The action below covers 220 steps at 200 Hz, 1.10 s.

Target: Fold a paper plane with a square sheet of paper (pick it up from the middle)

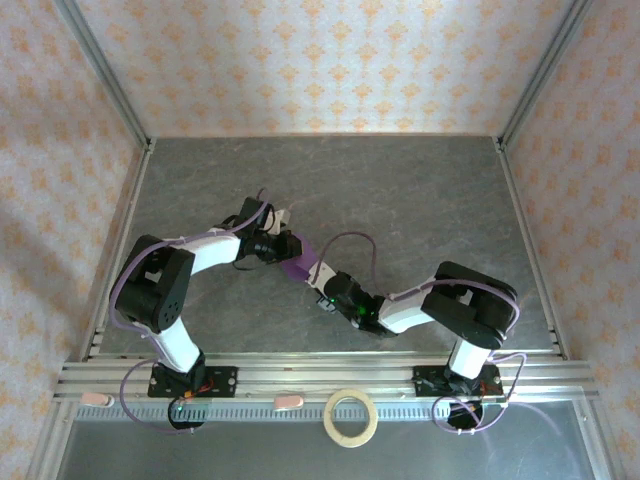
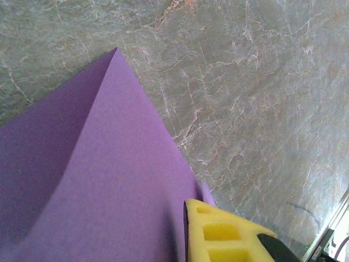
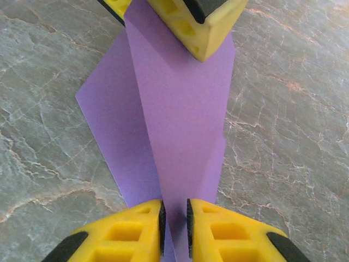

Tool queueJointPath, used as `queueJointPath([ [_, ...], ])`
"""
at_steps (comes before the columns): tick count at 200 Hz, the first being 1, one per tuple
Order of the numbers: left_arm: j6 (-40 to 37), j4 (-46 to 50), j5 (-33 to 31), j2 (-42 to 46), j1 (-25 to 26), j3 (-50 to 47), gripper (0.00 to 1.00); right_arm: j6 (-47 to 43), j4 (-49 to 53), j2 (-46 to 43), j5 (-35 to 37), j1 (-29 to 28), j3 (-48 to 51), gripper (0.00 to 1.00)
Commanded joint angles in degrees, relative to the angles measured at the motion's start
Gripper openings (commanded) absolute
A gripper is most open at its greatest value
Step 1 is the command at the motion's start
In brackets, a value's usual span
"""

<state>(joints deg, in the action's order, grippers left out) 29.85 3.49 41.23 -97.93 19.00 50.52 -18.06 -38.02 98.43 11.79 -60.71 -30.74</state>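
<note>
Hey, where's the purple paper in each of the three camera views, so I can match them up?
Top external: purple paper mid-table, between the left gripper and the right gripper.
Left wrist: fills the lower left, its point at upper left.
Right wrist: centre, its bottom end between the right gripper's still-open fingers.
Shared landmark: the grey marbled table.

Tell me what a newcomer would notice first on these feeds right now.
First comes the partly folded purple paper sheet at mid-table, with the left claw at one end and the right claw around the other, not yet closed on it. Next is the tan tape ring, lying at the near rail between the two arm bases.
</note>
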Motion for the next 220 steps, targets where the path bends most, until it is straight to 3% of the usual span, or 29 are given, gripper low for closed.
queueJointPath([
  [1, -1.35, 1.08, -0.8, -0.16, -0.37, 0.26, 0.19, 0.9, -1.7, -0.52, -0.29, 0.24, 0.06, 0.2],
  [100, -1.28, 1.51, -2.07, 0.49, -0.37, 0.63, 0.21, 3.26, -0.06, -0.13, -2.17, 0.7, -0.59, 0.02],
  [128, -0.55, 1.92, -3.96, 2.25, -0.71, 1.49, 0.37, 6.88, 1.34, -0.17, -6.33, 1.73, -1.46, 0.0],
  [154, 0.65, 2.14, -7.11, 6.05, -2.0, 1.37, 0.51, 12.49, 2.35, -0.78, -14.59, 4.14, -2.29, 0.0],
  [170, 1.52, 2.39, -9.34, 8.89, -2.82, 0.52, 0.68, 15.8, 2.86, -0.87, -20.31, 5.82, -2.94, 0.0],
  [194, 3.5, 2.61, -11.94, 13.07, -3.86, -1.29, 0.76, 18.66, 3.91, -0.56, -26.35, 7.57, -4.1, 0.0],
  [220, 4.66, 2.43, -13.78, 16.78, -4.4, -3.35, 0.78, 21.25, 4.91, -0.87, -30.32, 9.17, -4.9, 0.0],
])
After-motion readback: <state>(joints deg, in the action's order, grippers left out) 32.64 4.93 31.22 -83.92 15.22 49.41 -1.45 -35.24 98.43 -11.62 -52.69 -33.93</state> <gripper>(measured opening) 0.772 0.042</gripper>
